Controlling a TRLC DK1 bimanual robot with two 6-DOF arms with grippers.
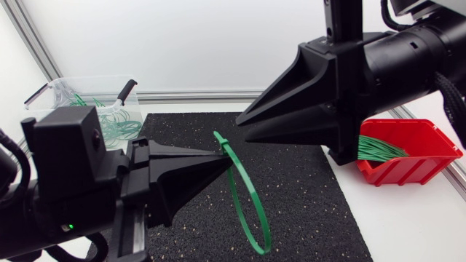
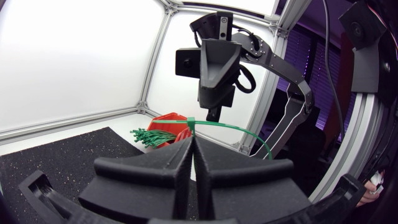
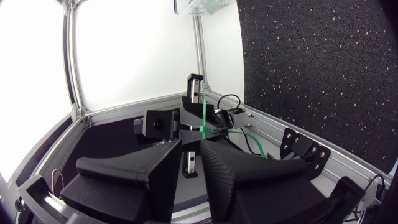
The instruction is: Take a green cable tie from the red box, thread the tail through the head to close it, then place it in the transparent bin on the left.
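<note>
A green cable tie (image 1: 246,204) is bent into a narrow loop that hangs below my left gripper (image 1: 227,159), which is shut on it just under the tie's head (image 1: 220,137). In the left wrist view the head (image 2: 191,122) sticks up above the closed fingertips. My right gripper (image 1: 245,129) hovers just right of the head with its fingers slightly apart and nothing between them. Seen from the right wrist, the tie (image 3: 204,117) stands ahead of my right gripper (image 3: 191,148). The red box (image 1: 419,149) at the right holds several green ties (image 1: 378,149).
The transparent bin (image 1: 54,91) at the back left holds several closed green ties (image 1: 116,124). A black speckled mat (image 1: 306,189) covers the middle of the table beneath both grippers.
</note>
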